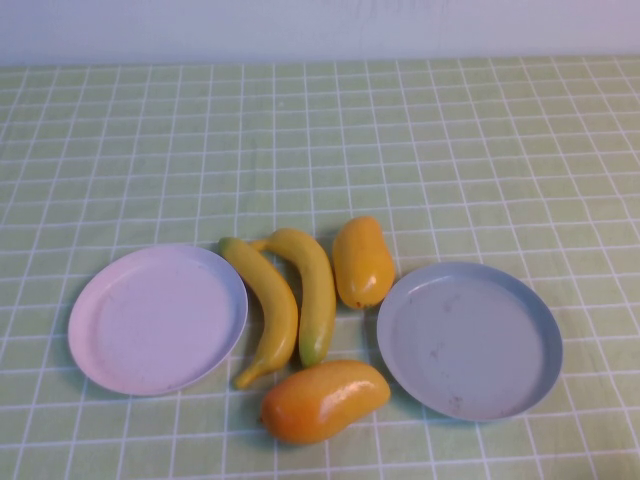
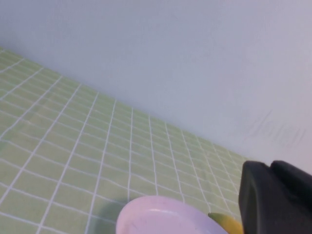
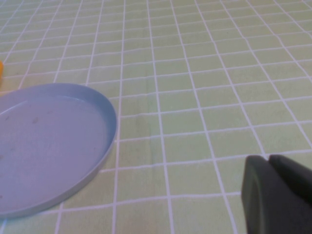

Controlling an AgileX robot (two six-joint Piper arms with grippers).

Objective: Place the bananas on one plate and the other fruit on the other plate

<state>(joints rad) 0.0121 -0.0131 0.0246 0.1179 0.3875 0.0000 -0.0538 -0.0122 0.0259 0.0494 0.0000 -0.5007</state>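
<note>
Two yellow bananas (image 1: 268, 305) (image 1: 312, 290) lie side by side on the cloth between the plates. One orange mango-like fruit (image 1: 362, 262) lies just right of them, and another (image 1: 325, 400) lies in front. The pink plate (image 1: 157, 318) on the left and the grey-blue plate (image 1: 470, 340) on the right hold nothing. Neither arm shows in the high view. My left gripper (image 2: 269, 168) is shut and empty, back from the pink plate (image 2: 161, 217) and a banana tip (image 2: 226, 224). My right gripper (image 3: 268, 161) is shut and empty, to the side of the grey-blue plate (image 3: 48, 146).
A green checked cloth (image 1: 450, 150) covers the whole table up to a pale wall (image 1: 320, 25) at the back. A sliver of orange fruit (image 3: 1, 68) shows beyond the grey-blue plate in the right wrist view.
</note>
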